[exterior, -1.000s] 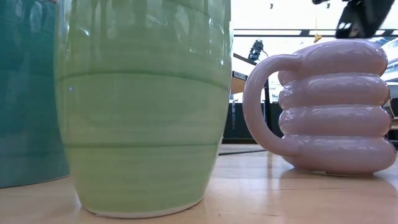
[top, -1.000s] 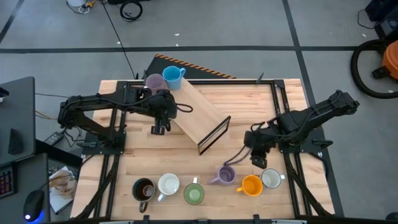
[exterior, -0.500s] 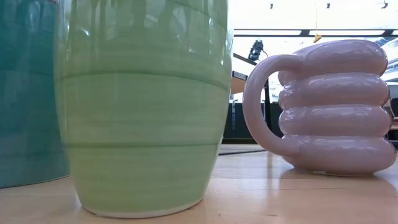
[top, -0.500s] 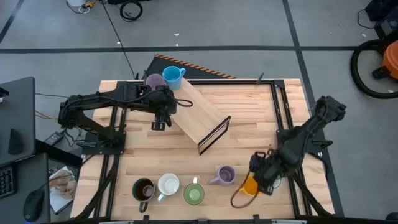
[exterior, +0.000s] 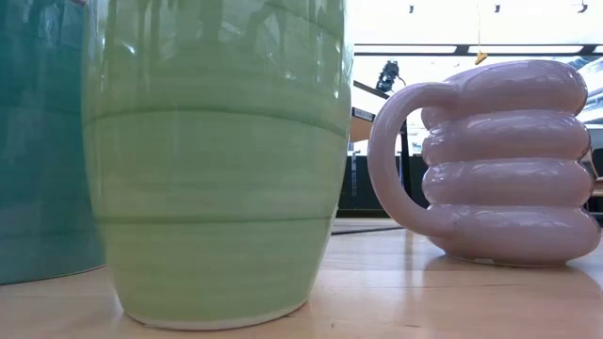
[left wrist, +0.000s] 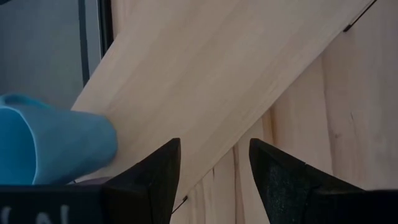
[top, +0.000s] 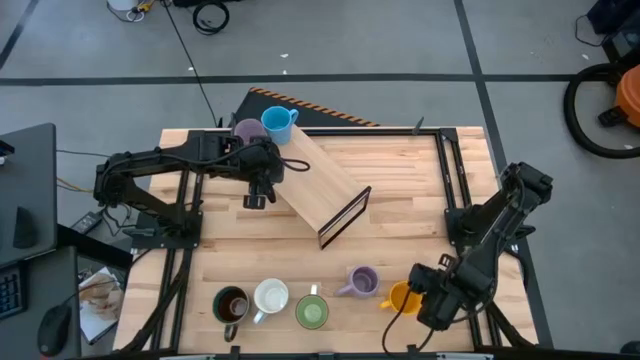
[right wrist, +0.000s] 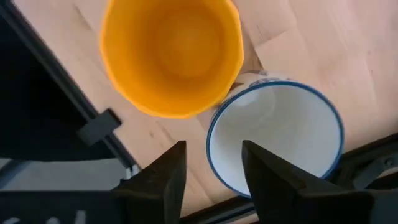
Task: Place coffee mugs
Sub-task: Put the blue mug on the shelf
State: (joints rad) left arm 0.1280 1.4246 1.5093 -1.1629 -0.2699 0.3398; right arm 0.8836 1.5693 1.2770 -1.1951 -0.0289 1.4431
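Several mugs stand along the near edge: dark brown (top: 231, 303), white (top: 270, 296), green (top: 311, 312), ribbed lilac (top: 360, 282) and orange (top: 402, 297). My right gripper (top: 430, 300) hangs open over a blue-rimmed white mug (right wrist: 277, 140), which it hides in the high view. In the right wrist view my right gripper (right wrist: 212, 168) has a finger on either side of that mug's rim, on the side next to the orange mug (right wrist: 171, 53). A blue mug (top: 278, 122) and a second lilac mug (top: 247, 130) sit at the far end of a slanted wooden board (top: 320, 185). My left gripper (top: 255, 198) is open beside that board. My right gripper stands over the white mug's rim (right wrist: 214, 134) from above, one finger outside and one over the hollow. Whether either finger touches the rim, I cannot tell.
The low view is filled by the green mug (exterior: 217, 160), the ribbed lilac mug (exterior: 499, 160) and a teal mug (exterior: 38, 141) at its left. In the left wrist view my left gripper (left wrist: 214, 165) faces the board (left wrist: 211, 74), with the blue mug (left wrist: 56, 149) beside it. A black frame borders the table.
My right arm has swung from the table's middle right toward the near edge, past the orange mug. Its gripper now stands over the white mug and covers it in the high view. My left gripper has edged slightly toward the far edge. No mug has moved.
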